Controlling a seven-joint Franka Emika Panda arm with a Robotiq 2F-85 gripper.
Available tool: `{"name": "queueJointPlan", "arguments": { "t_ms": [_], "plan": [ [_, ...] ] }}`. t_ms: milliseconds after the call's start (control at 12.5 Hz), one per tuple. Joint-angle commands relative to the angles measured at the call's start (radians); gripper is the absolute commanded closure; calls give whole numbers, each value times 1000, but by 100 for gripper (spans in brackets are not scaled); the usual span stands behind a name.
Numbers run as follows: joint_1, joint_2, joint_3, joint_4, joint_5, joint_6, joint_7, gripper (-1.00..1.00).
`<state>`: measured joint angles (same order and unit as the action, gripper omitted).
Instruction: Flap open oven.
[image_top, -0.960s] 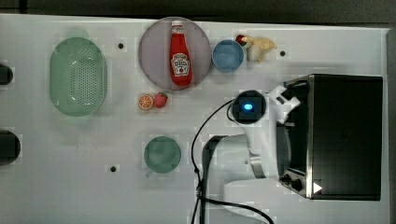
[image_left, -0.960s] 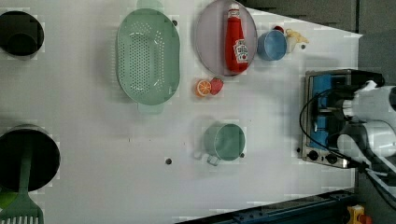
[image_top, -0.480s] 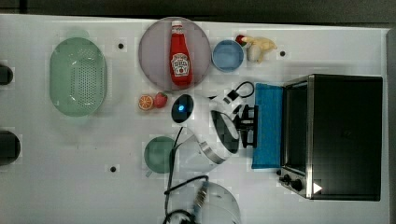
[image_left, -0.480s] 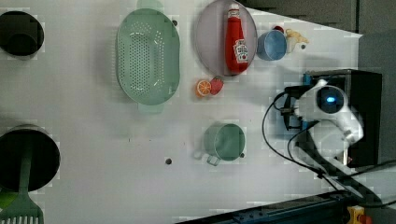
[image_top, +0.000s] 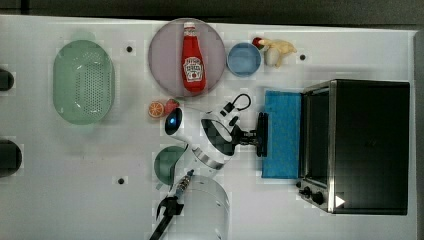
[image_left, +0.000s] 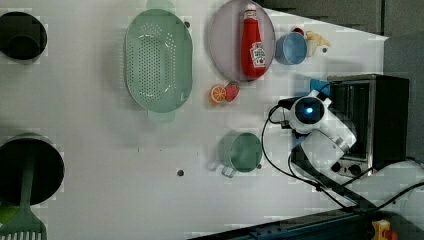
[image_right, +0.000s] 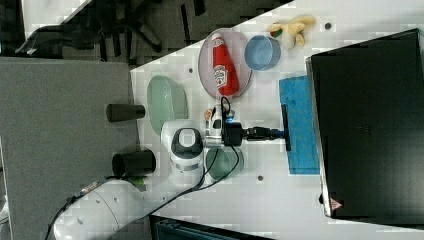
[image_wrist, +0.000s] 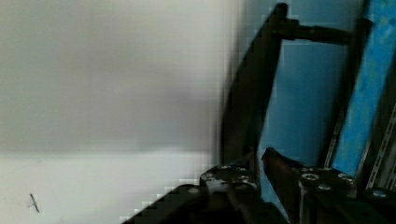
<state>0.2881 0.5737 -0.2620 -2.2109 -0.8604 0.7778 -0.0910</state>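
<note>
Left to right in the top view: your gripper (image_top: 252, 136), jaws closed on the door handle (image_top: 262, 134); blue door (image_top: 283, 134), folded down flat; the oven (image_top: 367, 145), at the table's (image_top: 310, 220) right end.

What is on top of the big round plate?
A red ketchup bottle lies flat on the grey plate, cap toward the table's far edge in the top view. Whatever part of the plate lies under the bottle is covered.
</note>
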Motion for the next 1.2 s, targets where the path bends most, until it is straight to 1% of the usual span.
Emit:
{"name": "queueJointPlan", "arguments": {
  "t_ms": [80, 320, 480, 640, 960, 1200],
  "plan": [
    [8, 4, -9, 34, -1, 7, 80, 65],
    [5, -27, -16, 35, 14, 44, 80, 65],
    [1, -87, -22, 34, 68, 70, 80, 65],
    [-5, -162, -23, 33, 169, 70, 79, 65],
    [-17, -331, -25, 34, 430, 58, 79, 65],
    [-24, -459, -25, 38, 622, -24, 79, 65]
  ]
}}
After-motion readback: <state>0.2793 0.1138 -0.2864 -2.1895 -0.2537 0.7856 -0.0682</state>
